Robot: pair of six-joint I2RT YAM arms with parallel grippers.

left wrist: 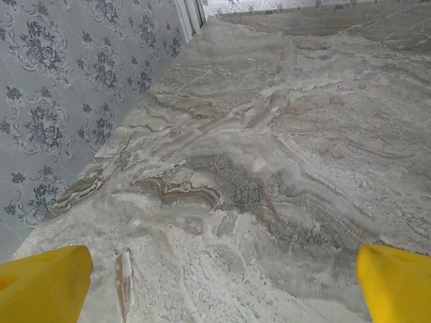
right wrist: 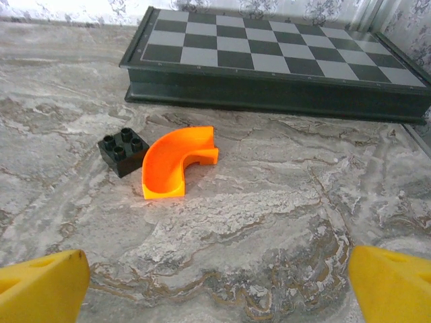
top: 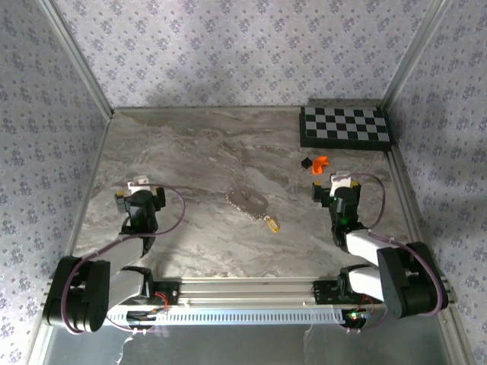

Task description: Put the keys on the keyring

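Marble-patterned tabletop [top: 198, 152], two robot arms and a job that looks not yet begun. The keys [top: 242, 199] and the keyring [top: 257, 207] lie in one small silvery heap at mid-table, with a yellow key [top: 271, 223] tag at its near right end. From above they are too small to tell whether any key is already threaded.

The heap sits between the arms, apparently within reach of both. That would suit a job likely to need one gripper to steady the ring while the other feeds a key.

The left gripper [top: 139, 190] stands well to the heap's left, jaws spread wide and empty, its yellow pads [left wrist: 44, 286] framing bare marble beside the papered wall [left wrist: 60, 101]. The right gripper [top: 338, 186] is likewise released and holds nothing. Its camera faces the far corner, where an orange curved piece [right wrist: 176, 161] touches a black brick [right wrist: 122, 151] in front of a chessboard [right wrist: 269, 54], none of it part of the task. Neither gripper points at the keys, so both would probably have to turn inward first.
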